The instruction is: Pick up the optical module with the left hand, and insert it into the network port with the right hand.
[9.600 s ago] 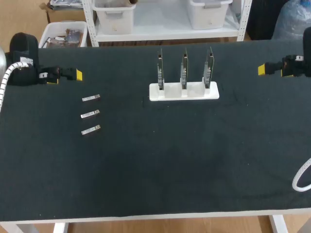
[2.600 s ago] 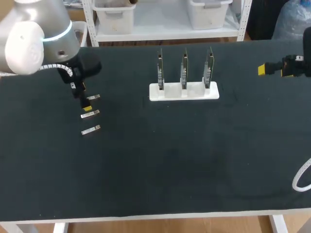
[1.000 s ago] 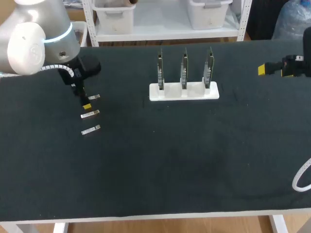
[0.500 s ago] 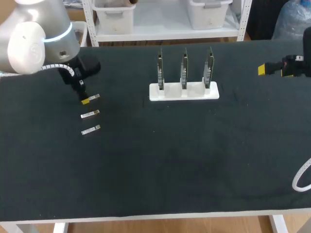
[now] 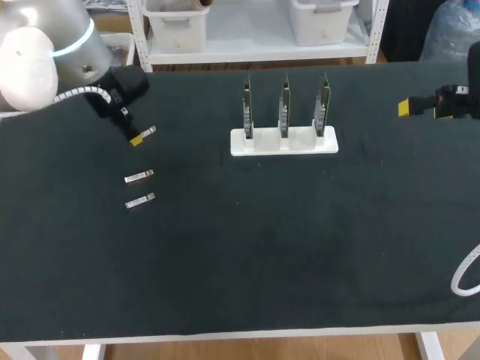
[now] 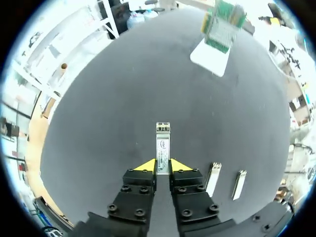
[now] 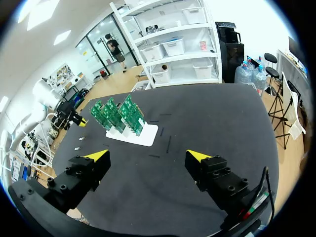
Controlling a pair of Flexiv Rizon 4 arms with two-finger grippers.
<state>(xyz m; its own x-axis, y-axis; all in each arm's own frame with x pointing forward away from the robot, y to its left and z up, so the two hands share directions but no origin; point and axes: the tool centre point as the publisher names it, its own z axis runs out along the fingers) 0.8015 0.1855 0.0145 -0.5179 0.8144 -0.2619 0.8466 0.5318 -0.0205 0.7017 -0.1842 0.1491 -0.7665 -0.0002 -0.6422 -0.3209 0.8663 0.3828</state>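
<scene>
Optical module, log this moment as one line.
left pincer: shut on optical module | right pincer: open, empty | two other modules: on table | port boards: upright in stand | insertion: not yet done

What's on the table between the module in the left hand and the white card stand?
Only bare black tabletop lies between the held optical module and the stand, as the head view shows.

A dark worktop (image 5: 262, 262) with a pale front edge carries a white cable loop (image 5: 463, 276), which curls in over the right edge near the front corner. Toward the left edge lie two small silver spare modules, the farther one (image 5: 139, 177) and the nearer one (image 5: 140, 201), close together but not touching.
</scene>
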